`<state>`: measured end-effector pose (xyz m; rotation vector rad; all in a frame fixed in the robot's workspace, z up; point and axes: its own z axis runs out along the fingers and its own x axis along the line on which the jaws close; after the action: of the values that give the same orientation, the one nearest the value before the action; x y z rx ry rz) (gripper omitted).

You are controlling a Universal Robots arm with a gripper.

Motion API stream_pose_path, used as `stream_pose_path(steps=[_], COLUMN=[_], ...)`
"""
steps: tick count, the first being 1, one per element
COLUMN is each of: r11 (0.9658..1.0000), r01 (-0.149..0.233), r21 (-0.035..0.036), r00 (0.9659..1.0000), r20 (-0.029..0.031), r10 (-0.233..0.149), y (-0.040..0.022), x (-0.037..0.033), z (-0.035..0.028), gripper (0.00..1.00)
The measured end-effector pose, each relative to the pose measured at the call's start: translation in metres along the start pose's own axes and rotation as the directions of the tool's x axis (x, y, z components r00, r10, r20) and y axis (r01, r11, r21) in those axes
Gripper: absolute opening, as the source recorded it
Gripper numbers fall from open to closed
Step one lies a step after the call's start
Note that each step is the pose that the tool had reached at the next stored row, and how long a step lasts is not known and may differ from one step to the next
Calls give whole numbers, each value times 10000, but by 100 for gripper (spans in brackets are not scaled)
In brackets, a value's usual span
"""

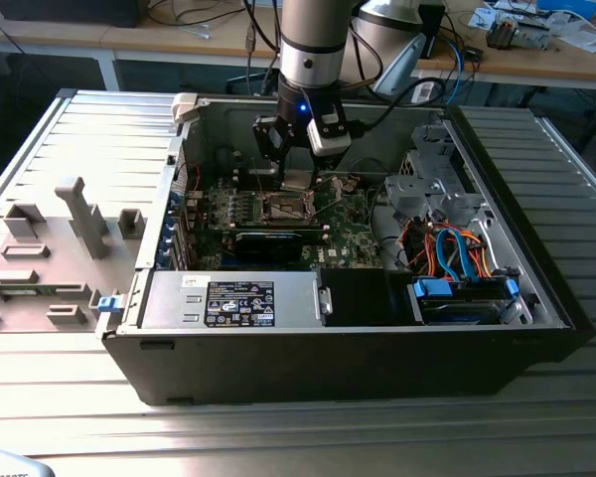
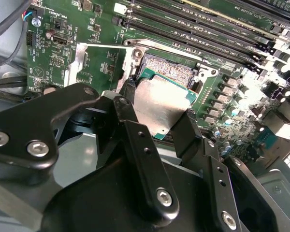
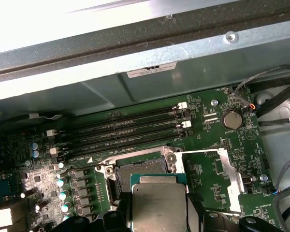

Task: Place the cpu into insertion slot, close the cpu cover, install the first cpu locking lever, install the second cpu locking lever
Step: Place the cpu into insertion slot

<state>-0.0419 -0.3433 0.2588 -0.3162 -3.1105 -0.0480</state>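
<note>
Gripper (image 2: 160, 112) clamped on the cpu (image 3: 157, 209), holding it just over the insertion slot (image 3: 140, 170) and apparently not yet seated, while the cpu cover (image 3: 231, 174) lies swung open beside it; seating, cover closing and both lever steps remain undone.

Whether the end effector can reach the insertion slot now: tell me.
Probably yes: the end effector, shut on the cpu, hangs just above the insertion slot; the cpu cover lies open beside it.
</note>
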Motion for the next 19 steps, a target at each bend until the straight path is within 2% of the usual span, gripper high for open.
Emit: stream_pose_path(steps=[19], r11=[10000], r01=[-99], r21=[-1], r00=[10000], r20=[2], r10=[99], y=[0], x=[0], z=[0], gripper=[54])
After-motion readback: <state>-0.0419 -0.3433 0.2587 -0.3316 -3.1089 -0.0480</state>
